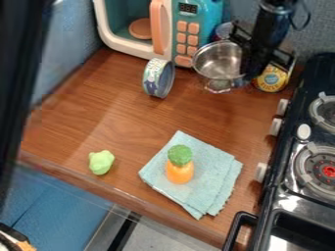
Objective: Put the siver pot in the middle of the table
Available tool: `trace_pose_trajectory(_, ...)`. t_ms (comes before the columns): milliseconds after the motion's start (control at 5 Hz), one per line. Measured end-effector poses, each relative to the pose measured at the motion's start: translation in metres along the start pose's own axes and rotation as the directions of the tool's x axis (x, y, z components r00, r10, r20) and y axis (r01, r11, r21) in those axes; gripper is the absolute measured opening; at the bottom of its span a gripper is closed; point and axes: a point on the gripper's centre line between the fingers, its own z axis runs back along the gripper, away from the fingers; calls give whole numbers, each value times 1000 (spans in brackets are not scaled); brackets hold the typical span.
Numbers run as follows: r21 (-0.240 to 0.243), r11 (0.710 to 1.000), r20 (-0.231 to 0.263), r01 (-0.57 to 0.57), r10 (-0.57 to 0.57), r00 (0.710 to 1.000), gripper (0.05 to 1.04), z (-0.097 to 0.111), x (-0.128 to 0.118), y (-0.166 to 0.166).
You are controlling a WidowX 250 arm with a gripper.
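The black gripper hangs down at the upper right, at the right side of the silver pot. Its lower end overlaps the pot's right rim, and I cannot tell whether it holds the pot. The pot's round opening faces up, in front of the toy microwave's right side. Whether its base rests on the wooden table is unclear.
A teal toy microwave stands behind, a round tin on its side in front. A yellow-labelled can is right of the gripper. An orange-and-green toy rests on a blue cloth; a green toy lies left, a stove right.
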Motion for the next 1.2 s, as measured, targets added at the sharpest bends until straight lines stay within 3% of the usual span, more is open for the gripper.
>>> trace_pose_trajectory(200, 7, 1000, -29, 16, -15, 999, 52, -9, -6, -4)
trace_pose_trajectory(600, 102, 993, -75, 64, -57, 996, 52, -18, -25, -25)
trace_pose_trajectory(800, 143, 988, -29, 52, -48, 998, 51, -7, -26, -26)
trace_pose_trajectory(1000, 194, 981, 42, -7, -1, 999, 51, 20, -29, -14)
trace_pose_trajectory(1200, 174, 984, 66, -41, 30, 997, 51, 23, -27, -5)
